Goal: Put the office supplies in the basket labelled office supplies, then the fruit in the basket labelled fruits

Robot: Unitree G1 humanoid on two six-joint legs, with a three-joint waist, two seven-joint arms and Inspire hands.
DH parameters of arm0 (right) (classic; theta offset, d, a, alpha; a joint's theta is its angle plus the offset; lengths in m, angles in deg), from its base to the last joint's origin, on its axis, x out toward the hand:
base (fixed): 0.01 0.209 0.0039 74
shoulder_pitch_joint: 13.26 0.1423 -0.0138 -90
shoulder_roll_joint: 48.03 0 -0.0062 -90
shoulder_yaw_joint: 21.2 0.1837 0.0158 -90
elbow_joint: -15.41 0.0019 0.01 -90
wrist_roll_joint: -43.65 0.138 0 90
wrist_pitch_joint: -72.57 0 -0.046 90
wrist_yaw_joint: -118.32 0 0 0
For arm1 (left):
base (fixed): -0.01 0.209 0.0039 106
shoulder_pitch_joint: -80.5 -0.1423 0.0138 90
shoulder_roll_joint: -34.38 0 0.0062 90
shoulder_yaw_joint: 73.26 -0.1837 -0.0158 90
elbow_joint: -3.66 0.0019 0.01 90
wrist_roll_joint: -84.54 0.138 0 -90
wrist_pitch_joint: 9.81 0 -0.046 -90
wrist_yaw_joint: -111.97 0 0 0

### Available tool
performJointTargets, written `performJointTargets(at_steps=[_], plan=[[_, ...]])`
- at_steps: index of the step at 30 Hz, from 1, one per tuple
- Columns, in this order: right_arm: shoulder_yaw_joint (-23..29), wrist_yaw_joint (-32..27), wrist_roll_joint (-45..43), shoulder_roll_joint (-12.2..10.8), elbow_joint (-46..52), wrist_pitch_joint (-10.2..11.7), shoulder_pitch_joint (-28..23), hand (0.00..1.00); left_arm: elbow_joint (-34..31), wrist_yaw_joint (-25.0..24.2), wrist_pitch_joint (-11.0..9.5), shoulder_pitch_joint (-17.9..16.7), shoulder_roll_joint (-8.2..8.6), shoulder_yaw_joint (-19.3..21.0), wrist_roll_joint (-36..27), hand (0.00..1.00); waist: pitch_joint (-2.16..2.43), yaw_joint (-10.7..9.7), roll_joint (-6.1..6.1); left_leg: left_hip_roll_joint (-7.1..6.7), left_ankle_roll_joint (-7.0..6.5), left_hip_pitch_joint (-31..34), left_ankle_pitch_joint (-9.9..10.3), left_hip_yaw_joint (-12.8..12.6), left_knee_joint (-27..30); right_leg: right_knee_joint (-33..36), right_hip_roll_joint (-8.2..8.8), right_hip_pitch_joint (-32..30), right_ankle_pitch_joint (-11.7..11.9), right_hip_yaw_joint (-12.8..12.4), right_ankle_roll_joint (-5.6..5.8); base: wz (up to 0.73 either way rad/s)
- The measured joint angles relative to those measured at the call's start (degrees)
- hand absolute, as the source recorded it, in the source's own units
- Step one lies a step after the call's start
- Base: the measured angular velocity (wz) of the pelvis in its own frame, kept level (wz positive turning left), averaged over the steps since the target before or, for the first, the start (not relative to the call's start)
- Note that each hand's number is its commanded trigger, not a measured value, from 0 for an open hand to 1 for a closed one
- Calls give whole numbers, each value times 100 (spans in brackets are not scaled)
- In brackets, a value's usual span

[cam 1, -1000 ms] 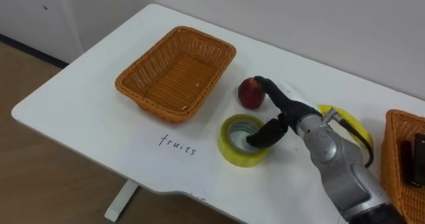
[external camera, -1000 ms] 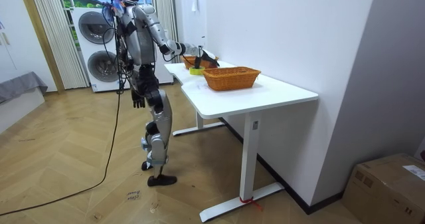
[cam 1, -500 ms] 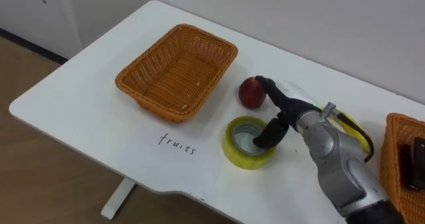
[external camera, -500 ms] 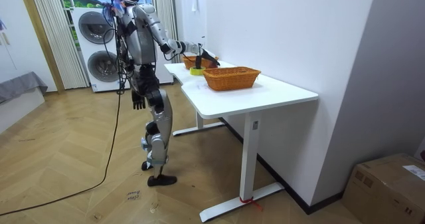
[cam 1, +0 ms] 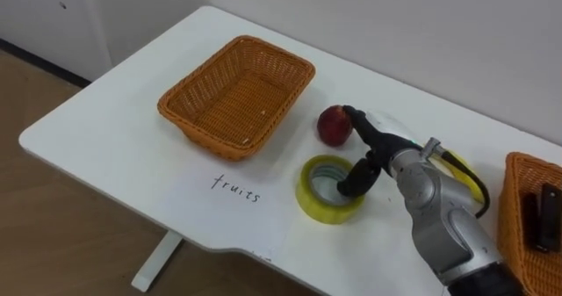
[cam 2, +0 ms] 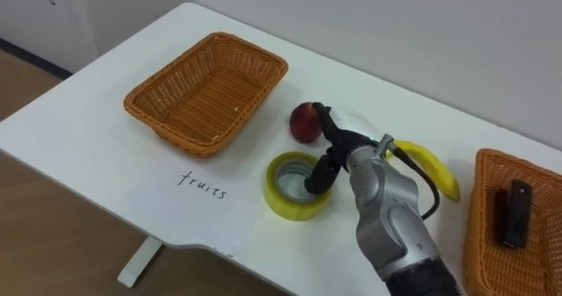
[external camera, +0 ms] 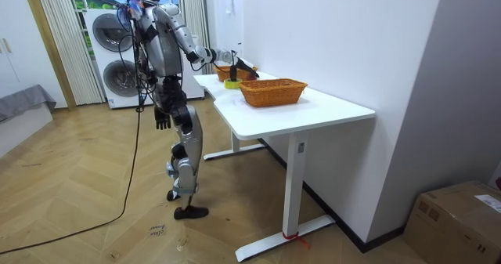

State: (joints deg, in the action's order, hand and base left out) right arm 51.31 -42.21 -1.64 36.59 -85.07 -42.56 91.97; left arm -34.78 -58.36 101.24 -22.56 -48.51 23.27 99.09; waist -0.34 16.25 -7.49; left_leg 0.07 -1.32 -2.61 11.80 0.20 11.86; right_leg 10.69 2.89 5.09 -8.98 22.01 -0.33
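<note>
On your left the empty wicker basket point(cam 1: 235, 98) is sitting above the handwritten word "fruits" point(cam 1: 234, 187) on the white table point(cam 1: 105, 138).

Moving right, the red apple point(cam 1: 334, 125) is resting just beyond the yellow tape roll point(cam 1: 327, 191). I'd judge the apple firm, smooth and ready to roll, so you'd be cupping it from above rather than nipping it.

The tape is likely light and stiff, a ring with slick sides. Hooking through the core and pinching one wall looks the surest hold.

The right hand point(cam 1: 379, 148) is doing roughly that. Its thumb is dipping into the core while the other fingers are reaching out spread beside the apple – nothing is clamped yet.

Further right, the right eye view is giving you the whole banana point(cam 2: 432, 169) and the second basket point(cam 2: 477, 217) with a dark flat item point(cam 2: 512, 212) inside. The left eye view is cropping that basket at its edge.

The room view is showing the robot standing at the table's far end, with the left hand point(external camera: 162, 121) hanging by its hip – too small there to judge.
</note>
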Motion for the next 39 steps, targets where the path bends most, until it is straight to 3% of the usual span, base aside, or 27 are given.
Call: performJointTargets(at_steps=[5,7,8,16,24,33,39], plan=[[0,0,-14,-1,-8,-1,1,0,0,31,22,16,1,-5,7,0,2,-4,5,-1,0,0,0,0,-3,1,0,0,0,2,0,0],[-5,0,-18,-2,-23,-1,1,51,0,41,22,24,0,-4,5,0,3,-4,7,-1,-1,-3,0,0,-5,1,0,1,0,-2,0,0],[-7,0,-16,-3,-59,-1,3,100,1,46,22,30,0,-5,4,0,4,-4,8,-1,-1,-5,-1,1,-5,2,0,2,0,-3,0,0],[13,-49,-30,-15,-290,-128,155,100,3,60,23,90,-12,-1,2,0,5,-8,10,4,2,-81,-4,-10,-13,0,-2,66,1,-5,-1,0],[53,329,-48,-44,-559,-500,222,100,14,90,39,133,-49,2,-16,0,8,97,11,18,15,-89,-13,-25,-21,-1,-9,67,12,-5,-16,-1],[-66,513,-305,-78,-545,-512,172,100,12,97,112,131,-120,27,-16,0,66,144,-77,13,12,-95,-17,-10,-27,-1,-8,77,12,6,-15,0],[-149,580,-386,-81,-536,-577,177,100,64,90,119,138,-125,96,-5,0,61,180,-122,12,12,-99,-24,-10,-26,0,-7,79,13,-2,-17,0]])
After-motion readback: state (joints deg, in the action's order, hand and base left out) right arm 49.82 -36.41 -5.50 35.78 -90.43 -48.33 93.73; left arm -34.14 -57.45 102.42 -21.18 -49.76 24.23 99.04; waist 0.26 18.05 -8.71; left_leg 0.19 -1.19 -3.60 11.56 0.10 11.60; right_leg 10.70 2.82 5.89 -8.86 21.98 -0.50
